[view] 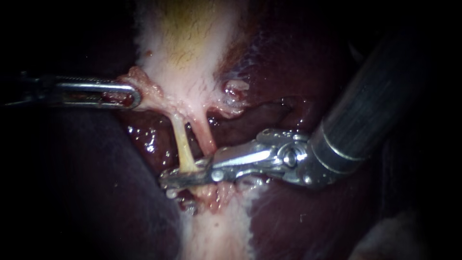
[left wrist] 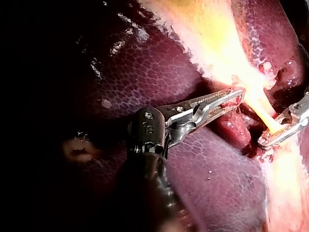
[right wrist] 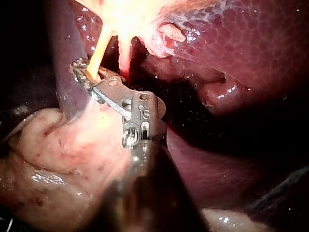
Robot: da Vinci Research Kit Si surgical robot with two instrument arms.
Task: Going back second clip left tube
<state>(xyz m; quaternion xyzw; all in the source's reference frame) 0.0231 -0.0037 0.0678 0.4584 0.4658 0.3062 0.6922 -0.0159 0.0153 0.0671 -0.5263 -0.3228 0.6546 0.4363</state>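
Mia: Where is the left tube?

Tom: The left tube (view: 182,142) hangs from the narrow end of the gallbladder (view: 187,53). It is thin and pale yellow. It points straight away from the gallbladder. The pinker right tube (view: 207,137) runs just beside it.

Mia: Which instrument is nearer to it?

Tom: The right instrument (view: 180,175). Its jaws sit at the end of the left tube that is far from the gallbladder. They look almost closed, with one jaw on each side of the tube. Both seem to touch it, so they look like they are holding it.

Mia: Is there a clip?

Tom: No clip shows plainly. The jaws cover that spot.

Mia: How do the jaws lie?

Tom: They lie across the tube, like a cross. The tube's long way goes away from the gallbladder. The jaws' long way goes sideways to that.

Mia: So how would the robot go back?

Tom: It should probably let go first. Then it can slide sideways off the tube, back along its own shaft. The right tube is close on that side, so it could get bumped.

Mia: And the left instrument?

Tom: The left instrument (view: 134,96) pinches the gallbladder's edge, on the left tube's side. Its jaws are closed on a small flap there.
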